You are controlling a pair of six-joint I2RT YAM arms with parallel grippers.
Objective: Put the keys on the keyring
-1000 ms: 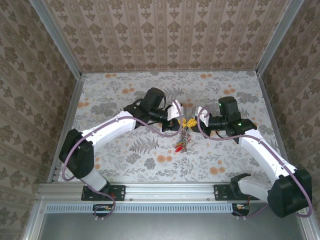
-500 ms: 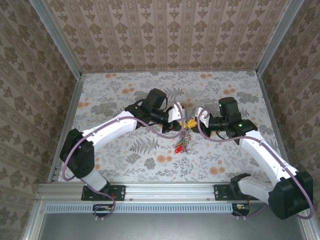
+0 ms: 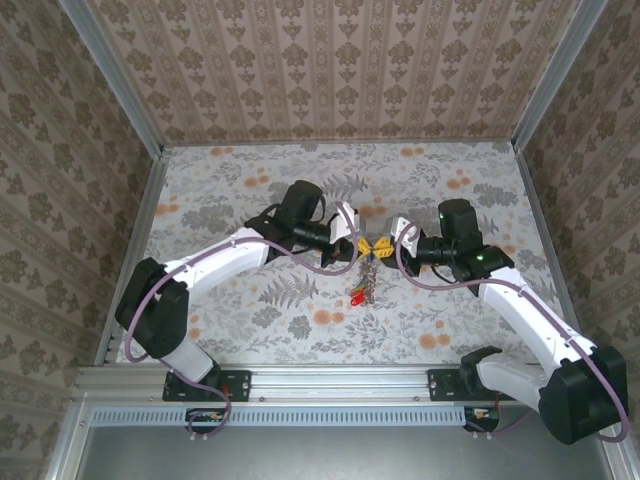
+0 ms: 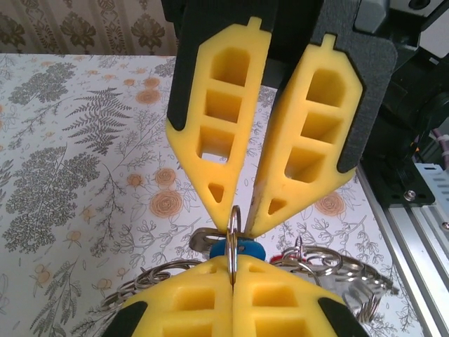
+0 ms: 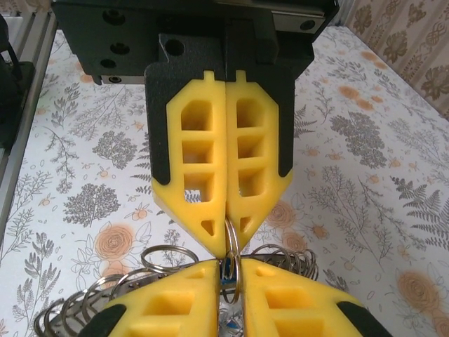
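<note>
Top external view: the two arms reach inward and meet nose to nose near the middle of the worktop (image 3: pixel 230 300), the left gripper (image 3: pixel 364 244) and right gripper (image 3: pixel 382 244) almost touching at their yellow tips. Just below them, toward the near edge, the keyring (image 3: pixel 368 278) shows as a small bunched cluster of silver keys, with a red tag (image 3: pixel 357 297) at its near end. I cannot tell from above whether the bunch hangs free or rests on the floral surface.

Left wrist view: this arm's own jaws are pressed flat together on a thin ring (image 4: pixel 233 226) seen edge-on. The ring stands upright between the two sets of pads. The opposite jaws stand narrow, one tip on each side of that same ring, and do not pinch it. A blue tag (image 4: pixel 240 250) sits right behind the ring, between the two pairs of tips. Silver loops of the bunch fan out to either side beneath the pads.

Right wrist view: the same ring bridges the small gap between the two pairs of pads, and a bit of blue shows in the slit of the near jaws.
</note>
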